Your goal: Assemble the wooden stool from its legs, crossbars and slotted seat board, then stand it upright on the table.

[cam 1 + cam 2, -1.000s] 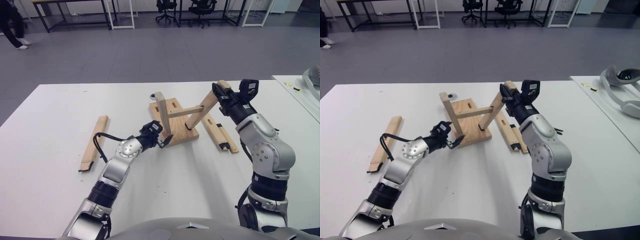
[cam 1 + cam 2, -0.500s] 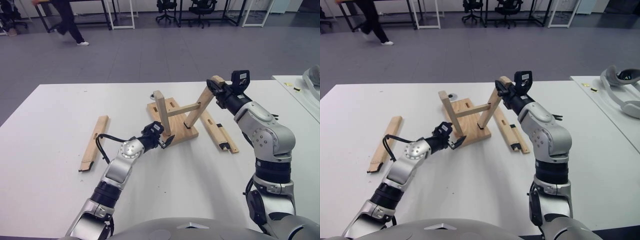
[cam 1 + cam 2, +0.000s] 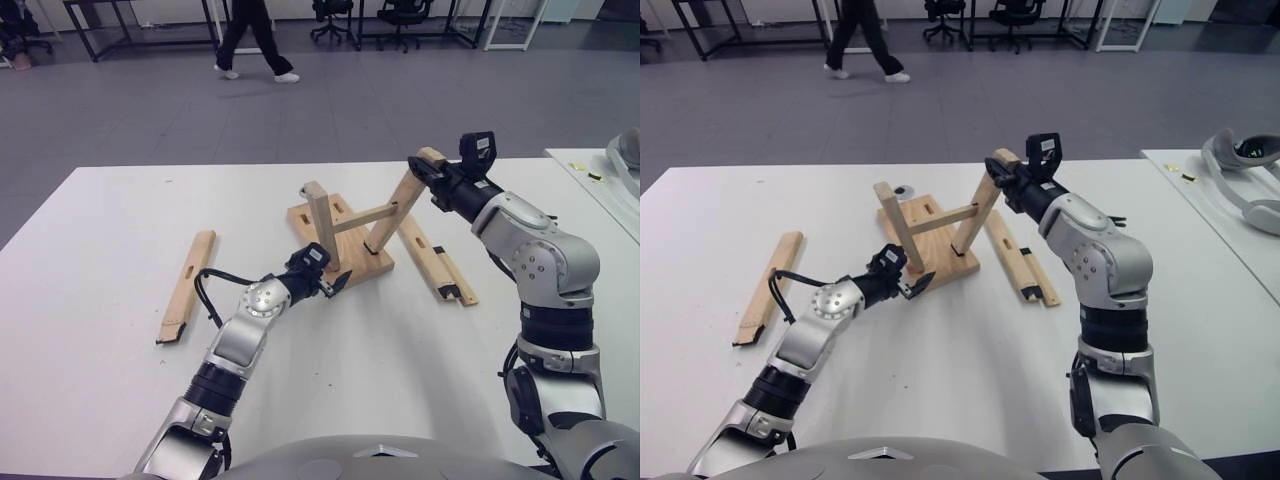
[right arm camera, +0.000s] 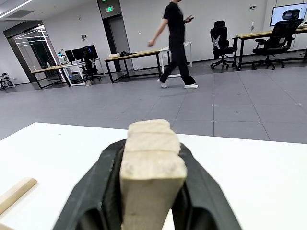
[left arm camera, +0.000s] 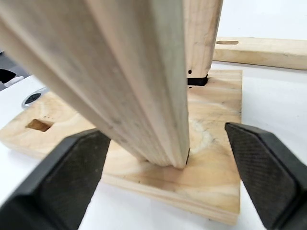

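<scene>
Wooden seat flat on worktop. Right jaws clench right leg top, likely seating it; left jaws released, straddling left leg base, probably bracing.

grey floor, desks, office chairs

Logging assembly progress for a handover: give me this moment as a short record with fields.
seat board: flat on the table
fitted in it: left leg, right leg, crossbar between them
right gripper: shut on right leg's top
left gripper: open, fingers either side of left leg's base
loose pieces: one far left, two right of the board
</scene>
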`<state>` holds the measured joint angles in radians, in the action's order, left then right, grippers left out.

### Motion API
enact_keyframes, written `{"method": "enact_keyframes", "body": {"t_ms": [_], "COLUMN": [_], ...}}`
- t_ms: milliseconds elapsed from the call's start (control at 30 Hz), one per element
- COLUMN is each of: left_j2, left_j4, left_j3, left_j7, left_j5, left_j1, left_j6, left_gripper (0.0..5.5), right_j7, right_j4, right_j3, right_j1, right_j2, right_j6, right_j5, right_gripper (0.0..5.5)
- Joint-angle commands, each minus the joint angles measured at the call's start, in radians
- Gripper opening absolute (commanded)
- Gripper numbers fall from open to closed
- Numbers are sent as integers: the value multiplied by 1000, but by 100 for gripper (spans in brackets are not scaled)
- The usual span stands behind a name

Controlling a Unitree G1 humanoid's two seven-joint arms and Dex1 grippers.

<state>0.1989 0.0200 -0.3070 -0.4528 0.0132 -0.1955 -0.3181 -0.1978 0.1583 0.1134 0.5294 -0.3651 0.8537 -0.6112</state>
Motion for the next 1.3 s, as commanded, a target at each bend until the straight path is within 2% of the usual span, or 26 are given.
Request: {"method": "enact_keyframes", "body": {"t_ms": [33, 167, 567, 833, 867, 1233, 1300], "left_j2": [-9, -9, -14, -16, -17, -19, -21], "left_j4": [9, 8, 21, 28, 29, 25, 27], "left_j3": [7, 9, 13, 9, 8, 8, 8], "left_j7": [31, 35, 39, 40, 41, 56, 59], "left_j5": [19, 18, 19, 19, 19, 17, 16], "left_j1": [4, 9, 2, -4, -5, 10, 12], "left_j6": [10, 12, 21, 24, 25, 25, 27], "left_gripper": [430, 430, 430, 430, 430, 430, 430], "right_j7": [-64, -47, 26, 16, 14, -3, -12], "right_j4": [-226, -235, -84, -96, -97, -99, -111], "right_j3": [-268, -240, -265, -277, -277, -234, -193], "right_j1": [-158, -140, -232, -188, -186, -141, -74], "right_j2": [-84, -64, -38, -60, -62, -39, -38], "right_j6": [422, 458, 459, 422, 414, 394, 345], "right_j5": [41, 3, -39, -55, -52, -45, -42], "right_gripper": [109, 109, 109, 109, 147, 324, 324]}}
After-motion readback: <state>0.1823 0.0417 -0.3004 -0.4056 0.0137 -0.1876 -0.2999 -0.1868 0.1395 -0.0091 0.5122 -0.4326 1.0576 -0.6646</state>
